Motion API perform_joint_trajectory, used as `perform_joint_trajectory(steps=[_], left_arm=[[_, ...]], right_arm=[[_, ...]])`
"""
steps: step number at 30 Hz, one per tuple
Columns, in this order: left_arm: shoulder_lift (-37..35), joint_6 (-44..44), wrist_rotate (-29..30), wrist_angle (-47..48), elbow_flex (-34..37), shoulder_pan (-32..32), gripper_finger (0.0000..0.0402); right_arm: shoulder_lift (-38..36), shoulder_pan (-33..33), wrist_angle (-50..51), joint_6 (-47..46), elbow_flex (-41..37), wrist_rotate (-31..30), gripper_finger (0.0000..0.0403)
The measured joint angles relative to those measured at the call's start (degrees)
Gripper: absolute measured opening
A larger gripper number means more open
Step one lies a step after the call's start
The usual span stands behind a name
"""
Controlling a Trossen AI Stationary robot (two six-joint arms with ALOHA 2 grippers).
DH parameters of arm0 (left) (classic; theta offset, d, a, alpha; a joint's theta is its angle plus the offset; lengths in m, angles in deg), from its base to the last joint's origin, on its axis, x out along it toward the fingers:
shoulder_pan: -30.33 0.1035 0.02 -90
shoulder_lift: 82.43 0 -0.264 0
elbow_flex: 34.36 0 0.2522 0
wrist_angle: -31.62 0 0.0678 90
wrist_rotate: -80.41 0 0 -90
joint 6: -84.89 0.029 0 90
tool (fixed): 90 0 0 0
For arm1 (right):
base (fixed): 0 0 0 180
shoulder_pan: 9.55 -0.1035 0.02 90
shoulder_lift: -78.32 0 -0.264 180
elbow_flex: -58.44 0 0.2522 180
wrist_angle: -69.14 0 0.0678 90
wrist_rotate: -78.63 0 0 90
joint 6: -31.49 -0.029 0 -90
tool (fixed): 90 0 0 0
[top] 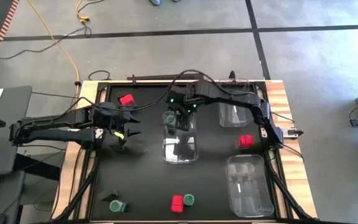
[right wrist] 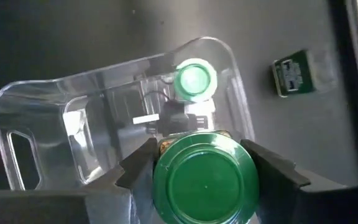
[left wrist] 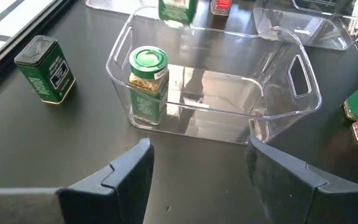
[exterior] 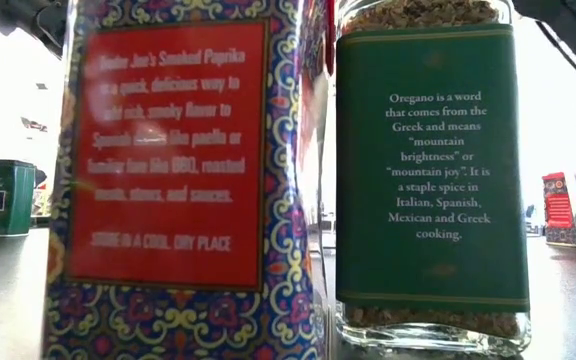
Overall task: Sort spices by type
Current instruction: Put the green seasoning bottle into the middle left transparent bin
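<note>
My right gripper (top: 180, 112) (right wrist: 199, 149) is shut on a green-lidded spice jar (right wrist: 204, 180) over the far end of the clear middle bin (top: 180, 152). A second green-lidded jar (left wrist: 148, 84) (right wrist: 194, 79) stands upright on that bin's floor, in a corner. My left gripper (top: 126, 132) (left wrist: 197, 149) is open above the table, left of the middle bin, and touches nothing. A dark green tin (left wrist: 45, 68) (right wrist: 294, 74) stands on the table just outside the bin. Red boxes (top: 126, 99) (top: 245, 142) rest on the table. My right gripper pinches the jar between its two fingers (right wrist: 138, 168), one on each side of the jar's top just under the green lid (right wrist: 166, 158). The fingers come from above, pointing down. The jar hangs upright, lifted clear above the bin (right wrist: 55, 112).
Two more clear bins (top: 235, 112) (top: 248, 185) lie on the table's right side. A red paprika tin (exterior: 168, 170) and an oregano jar (exterior: 428, 170) stand at the near edge. A dark green tin and a green-lidded jar sit near the near-left corner. Another dark green tin stands near my left gripper.
</note>
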Motion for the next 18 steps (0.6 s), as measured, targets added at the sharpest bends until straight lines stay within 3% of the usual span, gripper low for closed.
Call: perform_joint_trajectory(steps=[3,8,14,18], left_arm=[[0.0,-0.07,0.0,0.0,0.0,0.0,0.0243],[-0.02,-0.08,0.0,0.07,0.0,0.0,0.0243],[-0.02,-0.1,0.0,0.07,0.0,0.0,0.0243],[-0.01,-0.11,0.0,0.07,0.0,0.0,0.0243]], right_arm=[[-0.28,-0.91,-1.26,0.02,-2.22,-0.93,0.0221],[-2.44,-1.49,-7.32,-1.29,-13.45,-1.08,0.0221],[-5.15,-1.69,-21.33,-2.82,-27.98,-1.08,0.0221],[-5.37,-1.25,-29.95,-3.37,-33.26,-0.96,0.0221]])
